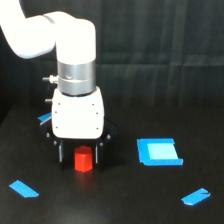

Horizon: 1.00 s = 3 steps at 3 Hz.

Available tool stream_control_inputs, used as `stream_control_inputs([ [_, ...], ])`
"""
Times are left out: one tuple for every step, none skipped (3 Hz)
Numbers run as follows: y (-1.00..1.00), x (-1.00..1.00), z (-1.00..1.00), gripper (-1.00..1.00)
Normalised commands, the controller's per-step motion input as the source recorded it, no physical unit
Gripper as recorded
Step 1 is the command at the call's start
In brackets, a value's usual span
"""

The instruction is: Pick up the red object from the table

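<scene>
Single exterior view, near, slightly raised, facing table (pixel 125 200).

The red object (pixel 83 160) is a plain red-orange. The tabletop (pixel 125 200) is matte black, as is the backdrop (pixel 160 30) at the far side. The tool (pixel 80 152) has black fingers under a white housing (pixel 78 115); above that sits a silver band (pixel 76 77), then the white arm (pixel 50 30). A blue square patch (pixel 159 151) on the right has a paler centre. Bright blue strips lie near left (pixel 23 188), near right (pixel 195 197) and left of the housing (pixel 45 119).

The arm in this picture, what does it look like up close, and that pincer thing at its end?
The arm is smooth, glossy white, with a silver metal ring at the wrist. Below sits a boxy white housing with small screws. The pincer has short black fingers.
</scene>
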Motion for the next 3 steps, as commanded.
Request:
stream_control_inputs([
  [0.10, 0.19, -0.20, -1.00],
  [0.11, 0.18, -0.18, -1.00],
  [-0.04, 0.10, -0.18, -0.98],
])
